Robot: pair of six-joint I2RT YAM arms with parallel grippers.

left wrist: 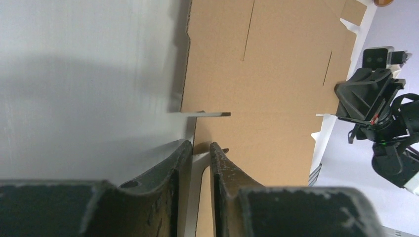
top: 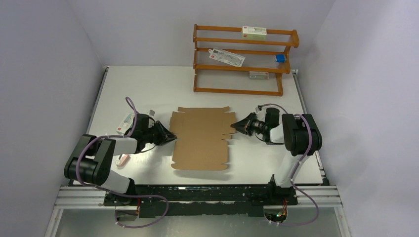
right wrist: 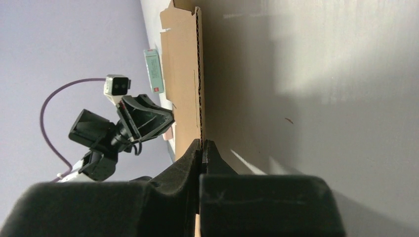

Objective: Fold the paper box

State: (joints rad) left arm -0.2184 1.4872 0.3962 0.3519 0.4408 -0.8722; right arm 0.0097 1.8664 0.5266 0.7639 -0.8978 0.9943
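One paper box (top: 200,138) is lying flat and unfolded at the middle of the counter (top: 143,84), a single brown die-cut sheet with its tabs and slits showing. Two arms are flanking it, one on each side. The left claw (top: 171,137) is pointing at the sheet's left edge. In its wrist view its fingers (left wrist: 225,168) are standing only a narrow slit apart, with that edge showing in the slit, and I cannot tell whether they are pinching it. The right claw (top: 234,126) is meeting the sheet's right edge, its fingers (right wrist: 185,160) closed on the corrugated edge, which shows in the narrow gap between them. At the upper right, one wooden rack (top: 237,90) is carrying three white packages: a carton on the top shelf (top: 254,32), a flat packet on the middle shelf (top: 226,57) and a small carton lower down (top: 259,75). One blue item (top: 280,58) is also sitting there. At the left, one white carton (top: 126,122) and one pink item (top: 122,159) are lying beside the left arm.
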